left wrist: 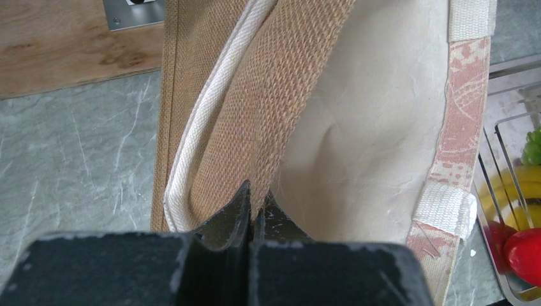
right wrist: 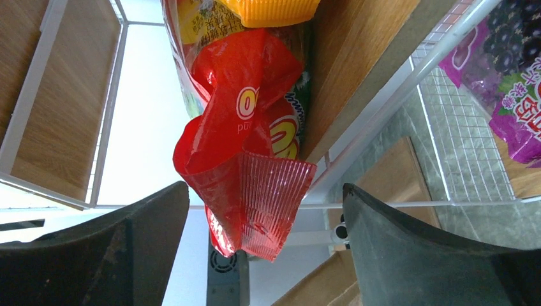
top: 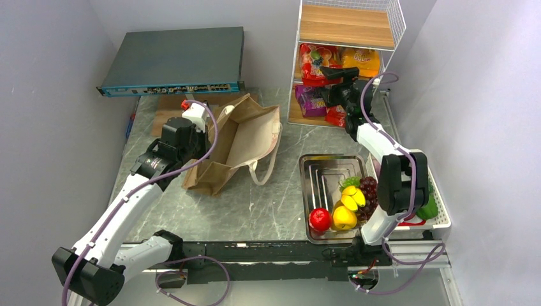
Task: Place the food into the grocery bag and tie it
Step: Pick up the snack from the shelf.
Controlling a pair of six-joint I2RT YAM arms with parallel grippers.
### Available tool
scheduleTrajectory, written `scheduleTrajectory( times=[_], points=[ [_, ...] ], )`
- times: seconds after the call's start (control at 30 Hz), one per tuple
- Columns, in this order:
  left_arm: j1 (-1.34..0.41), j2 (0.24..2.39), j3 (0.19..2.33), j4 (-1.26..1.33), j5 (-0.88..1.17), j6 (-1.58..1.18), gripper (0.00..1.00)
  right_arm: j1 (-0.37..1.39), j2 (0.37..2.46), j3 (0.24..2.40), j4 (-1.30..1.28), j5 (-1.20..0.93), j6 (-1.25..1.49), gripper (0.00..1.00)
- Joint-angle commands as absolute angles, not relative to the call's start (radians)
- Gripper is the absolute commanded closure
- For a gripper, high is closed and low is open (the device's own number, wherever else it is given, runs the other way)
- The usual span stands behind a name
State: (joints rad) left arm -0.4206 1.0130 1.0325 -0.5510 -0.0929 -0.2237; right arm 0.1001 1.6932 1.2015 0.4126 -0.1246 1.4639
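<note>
Grocery bag (top: 245,137), brown woven cloth with a cream lining, slumps on the grey marbled table (top: 255,210) left of centre, its mouth gaping so that the pale inside shows from above; one white handle (top: 268,167) trails toward the metal tray (top: 319,167). The left gripper (top: 207,127) is at the bag's left rim, and the left wrist view shows its jaws pressed together on the edge of the woven wall (left wrist: 251,207), just beside the white strap. A wooden board (left wrist: 57,44) lies on the table behind the bag. The food is in three places: the tray, the rack and the white basket at the right. A red apple (top: 319,218), a yellow fruit (top: 344,218) and dark grapes (top: 369,190) sit at the near end of the tray, right of the bag and apart from it. Snack packets stand in the white wire rack (top: 348,25) at the back right. The right gripper (top: 328,73) reaches into that rack with its jaws spread wide, and the crimped end of a red snack packet (right wrist: 245,185) hangs between them. Whether either finger touches it cannot be told. An orange packet (right wrist: 271,9) sits beside the red one, and a purple packet (right wrist: 510,76) lies on the shelf nearby.
</note>
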Motion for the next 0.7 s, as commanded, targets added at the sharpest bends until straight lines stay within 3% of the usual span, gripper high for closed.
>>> scheduleTrajectory(
  times=[0.0, 0.23, 0.43, 0.67],
  points=[
    [-0.426, 1.018, 1.071, -0.544, -0.094, -0.215, 1.0, 0.097, 1.72, 1.269, 0.468, -0.15, 1.453, 0.09],
    [-0.426, 1.006, 1.067, -0.538, -0.101, -0.214, 1.0, 0.096, 1.78, 1.329, 0.495, -0.142, 1.478, 0.35],
    [-0.425, 1.017, 1.073, -0.546, -0.099, -0.212, 1.0, 0.097, 1.787, 1.331, 0.525, -0.159, 1.486, 0.73],
    [-0.426, 1.017, 1.07, -0.544, -0.1, -0.213, 1.0, 0.096, 1.741, 1.292, 0.533, -0.162, 1.489, 0.83]
  ],
)
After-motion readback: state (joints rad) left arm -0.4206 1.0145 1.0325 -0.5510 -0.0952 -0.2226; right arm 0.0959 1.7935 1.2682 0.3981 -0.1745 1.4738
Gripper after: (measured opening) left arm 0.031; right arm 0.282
